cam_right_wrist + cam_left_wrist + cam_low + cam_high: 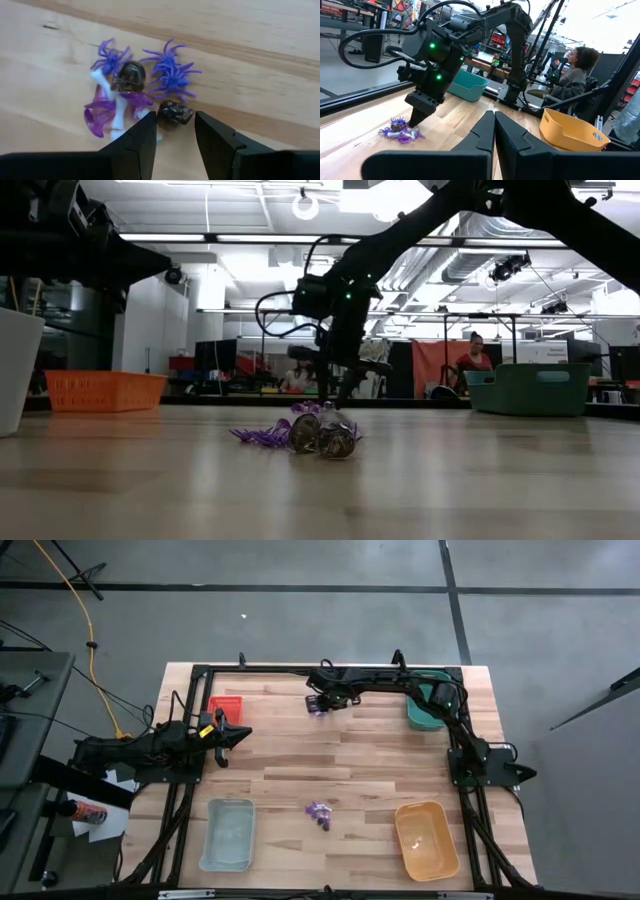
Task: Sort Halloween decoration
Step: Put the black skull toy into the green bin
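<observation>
The Halloween decoration lies in two small heaps on the wooden table. One heap (318, 708) is at the far middle: purple spiders (170, 70), a whitish bone (119, 107) and two dark lumps (129, 76). The other heap (320, 812) lies near the front middle. My right gripper (175, 131) reaches down over the far heap and is part open around the nearer dark lump (175, 112). My left gripper (235, 733) waits shut at the table's left, touching nothing. My right gripper has its two fingertips at the dark lump's two sides (162, 114), not yet gripping it. The fingers come steeply from above, slanting down. The lump lies on the table beside the bone and the spiders.
A red tray (226, 708) stands far left, a green tray (425, 710) far right, a pale blue tray (228, 833) near left and an orange tray (427, 838) near right. A person (575, 70) sits beyond the table.
</observation>
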Robot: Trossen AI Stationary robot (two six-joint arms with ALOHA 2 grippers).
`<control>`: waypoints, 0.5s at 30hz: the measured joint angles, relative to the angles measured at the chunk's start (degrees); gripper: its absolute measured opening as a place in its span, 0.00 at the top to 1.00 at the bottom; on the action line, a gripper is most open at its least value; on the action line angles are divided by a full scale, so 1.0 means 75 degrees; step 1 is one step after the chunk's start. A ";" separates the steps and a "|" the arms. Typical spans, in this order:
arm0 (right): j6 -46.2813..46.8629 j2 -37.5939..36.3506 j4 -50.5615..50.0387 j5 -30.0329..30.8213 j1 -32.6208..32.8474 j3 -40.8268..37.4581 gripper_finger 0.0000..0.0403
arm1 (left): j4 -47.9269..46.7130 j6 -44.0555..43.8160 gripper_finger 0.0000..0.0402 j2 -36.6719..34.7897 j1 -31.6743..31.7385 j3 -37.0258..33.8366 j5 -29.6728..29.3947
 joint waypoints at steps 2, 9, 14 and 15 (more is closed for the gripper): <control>-0.0003 0.0000 0.0008 0.0022 0.0000 0.0000 0.68 | 0.0001 -0.0002 1.00 0.0002 0.0000 0.0001 -0.0002; -0.0128 0.0000 0.0009 0.0201 -0.0003 -0.0001 0.68 | 0.0000 -0.0002 1.00 0.0003 0.0003 -0.0001 0.0000; -0.0150 0.0000 0.0009 0.0230 -0.0006 -0.0001 0.68 | 0.0000 -0.0002 1.00 0.0002 0.0000 0.0001 0.0000; -0.0176 0.0000 0.0010 0.0230 -0.0006 -0.0002 0.68 | 0.0000 -0.0002 1.00 0.0003 0.0000 0.0000 0.0000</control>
